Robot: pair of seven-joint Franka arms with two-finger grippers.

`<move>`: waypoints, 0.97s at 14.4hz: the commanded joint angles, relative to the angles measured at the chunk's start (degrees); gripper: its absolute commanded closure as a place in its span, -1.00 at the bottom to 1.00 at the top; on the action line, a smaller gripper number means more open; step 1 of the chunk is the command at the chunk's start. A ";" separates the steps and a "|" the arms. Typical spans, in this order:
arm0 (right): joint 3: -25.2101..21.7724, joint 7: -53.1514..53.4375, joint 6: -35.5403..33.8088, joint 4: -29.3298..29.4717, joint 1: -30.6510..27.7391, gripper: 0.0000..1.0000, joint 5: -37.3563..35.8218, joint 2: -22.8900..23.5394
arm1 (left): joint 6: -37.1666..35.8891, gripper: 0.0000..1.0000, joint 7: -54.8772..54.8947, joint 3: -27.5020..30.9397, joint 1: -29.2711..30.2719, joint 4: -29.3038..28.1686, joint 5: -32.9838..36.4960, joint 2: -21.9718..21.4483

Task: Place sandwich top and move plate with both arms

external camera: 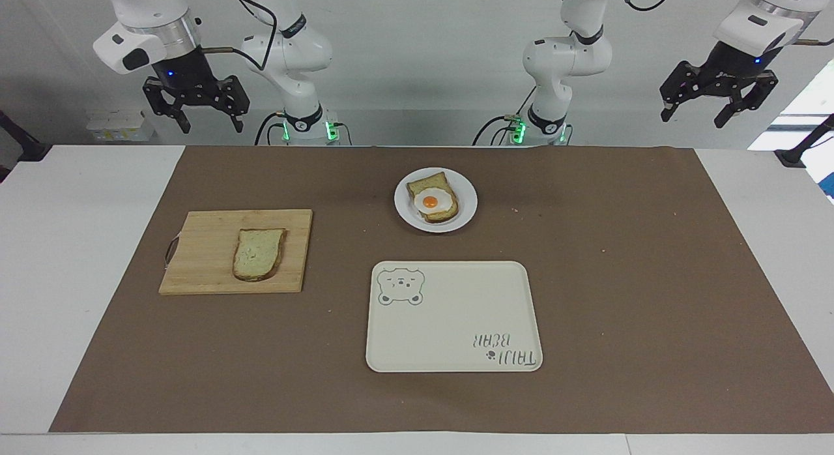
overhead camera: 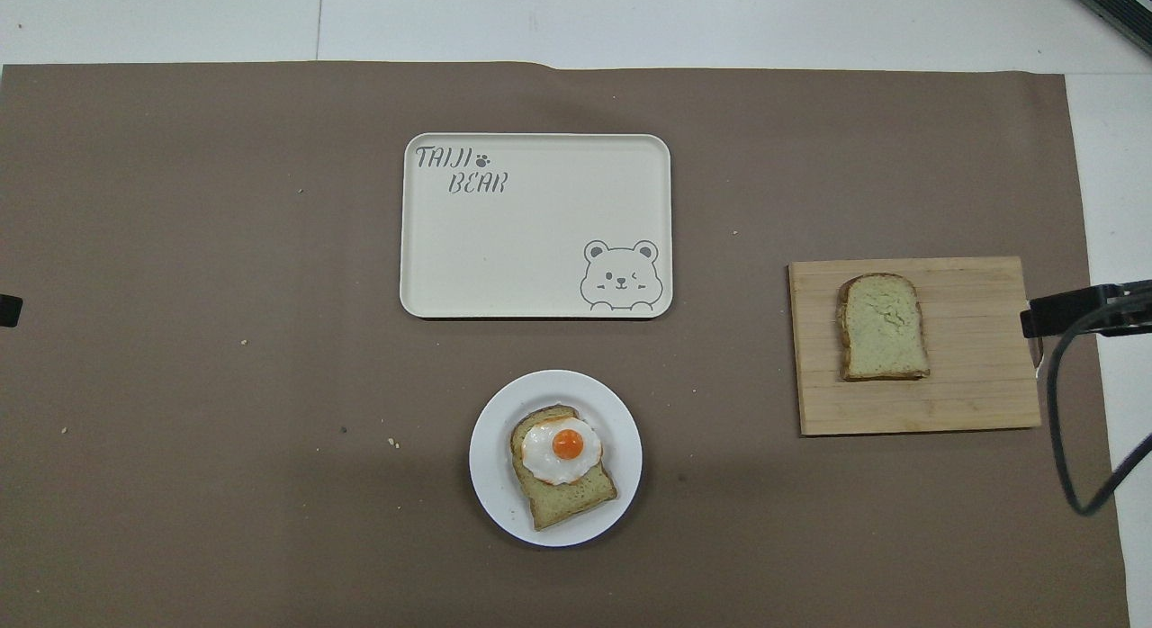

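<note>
Both arms are just parked up high at the robots' end of the desk (external camera: 98, 279), left pincer (external camera: 718, 109) and right pincer (external camera: 195, 113) hanging with fingers spread, nothing in either. Closest to the robots is the plate (external camera: 404, 210) with an egg-topped bread slice (external camera: 433, 199) on it. A bit farther out, toward the right arm's end, the sandwich top (external camera: 258, 253) lies flat on a wooden cutting board (external camera: 202, 253). Farthest out is the cream bear tray (external camera: 449, 311), just past the plate.
</note>
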 commanded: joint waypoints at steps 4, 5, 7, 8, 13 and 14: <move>-0.06 -0.73 0.04 0.36 -0.41 -1.00 0.66 0.17 | -0.41 -1.00 0.20 -0.23 0.53 0.35 1.23 -0.34; -0.06 -0.73 0.04 0.36 -0.41 -1.00 0.66 0.17 | -0.49 -1.00 0.12 -0.23 0.62 0.35 1.14 -0.34; -0.06 -0.73 0.04 0.36 -0.41 -1.00 0.66 0.17 | -0.49 -1.00 0.03 -0.23 0.62 0.35 0.88 -0.34; -0.06 -0.73 0.04 0.36 -0.41 -1.00 0.66 0.17 | -0.75 -1.00 0.03 -0.23 0.62 0.35 0.88 -0.34; -0.06 -0.73 0.04 0.36 -0.41 -1.00 0.66 0.17 | -1.11 -1.00 -0.06 -0.14 0.62 0.35 0.79 -0.43; -0.06 -0.73 0.04 0.36 -0.41 -1.00 0.66 0.17 | -1.11 -1.00 -0.06 -0.14 0.62 0.26 0.79 -0.43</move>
